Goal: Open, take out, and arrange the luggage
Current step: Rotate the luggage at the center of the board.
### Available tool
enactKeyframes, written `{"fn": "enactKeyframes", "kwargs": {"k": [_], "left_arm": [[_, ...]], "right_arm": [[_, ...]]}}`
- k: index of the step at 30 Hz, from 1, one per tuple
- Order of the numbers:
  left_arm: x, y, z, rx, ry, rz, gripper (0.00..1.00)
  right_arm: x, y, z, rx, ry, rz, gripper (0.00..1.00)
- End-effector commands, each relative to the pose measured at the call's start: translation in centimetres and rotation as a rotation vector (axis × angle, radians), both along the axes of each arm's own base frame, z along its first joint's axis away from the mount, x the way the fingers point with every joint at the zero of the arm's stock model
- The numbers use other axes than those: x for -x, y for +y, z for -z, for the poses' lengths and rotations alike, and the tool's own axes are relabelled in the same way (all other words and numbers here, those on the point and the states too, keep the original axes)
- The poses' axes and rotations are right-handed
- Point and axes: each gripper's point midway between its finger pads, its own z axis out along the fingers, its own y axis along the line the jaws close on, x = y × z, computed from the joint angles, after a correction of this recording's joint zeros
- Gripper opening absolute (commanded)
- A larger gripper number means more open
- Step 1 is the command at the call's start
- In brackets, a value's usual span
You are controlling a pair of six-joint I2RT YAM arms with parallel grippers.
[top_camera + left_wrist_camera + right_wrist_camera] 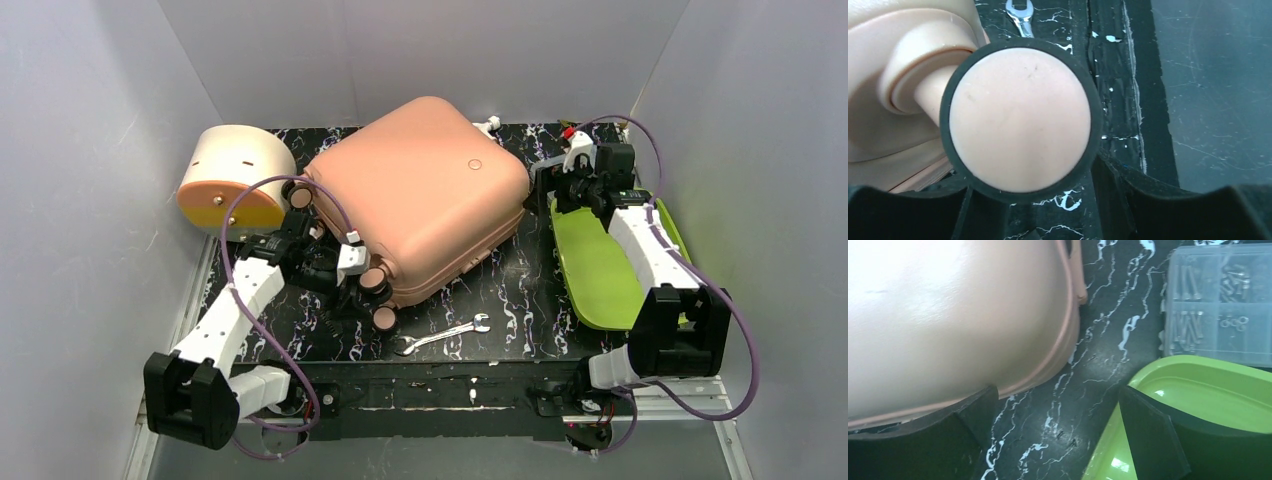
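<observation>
— Pale walls close off three sides of the black marbled counter. What's on it, by count?

— One luggage, salmon pink, lying closed on its broad side, askew across the far middle. One cream-and-orange drum box on its side at the far-left corner, just beside the luggage's left corner. One lime-green tray along the right edge. One wrench near the front. One clear parts box, just past the tray's far end in the right wrist view.

— Wheels?

— Three wheels show from above, all on the luggage's near-left end.

— And the arms?

— Two. The left pincer sits at those wheels. Its wrist camera shows one wheel filling the gap between half-spread fingers. Whether they squeeze it, I cannot tell. The right pincer is spread wide and pinches nothing: one finger sits right at the luggage's lower rim, the other over the tray's lip.

— Open room?

— Only a narrow strip of counter between luggage and tray. The widest bare stretch lies in front, around the wrench, up to the near edge where the arm bases stand. Behind the luggage, the back wall is near.
</observation>
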Motion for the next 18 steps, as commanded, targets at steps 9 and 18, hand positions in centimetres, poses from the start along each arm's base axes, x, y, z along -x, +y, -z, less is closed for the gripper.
{"fn": "enactKeyframes", "kwargs": {"k": [9,18], "left_arm": [[-1.0,-3.9,-9.9,0.226,0.134,0.05,0.64],[0.8,-5.5,-5.9,0.089,0.214,0.132,0.61]], "right_arm": [[2.9,0.2,-6.6,0.08,-0.358,-0.107,1.0],[3.3,-0.6,-5.6,0.102,-0.357,-0.09,1.0]]}}
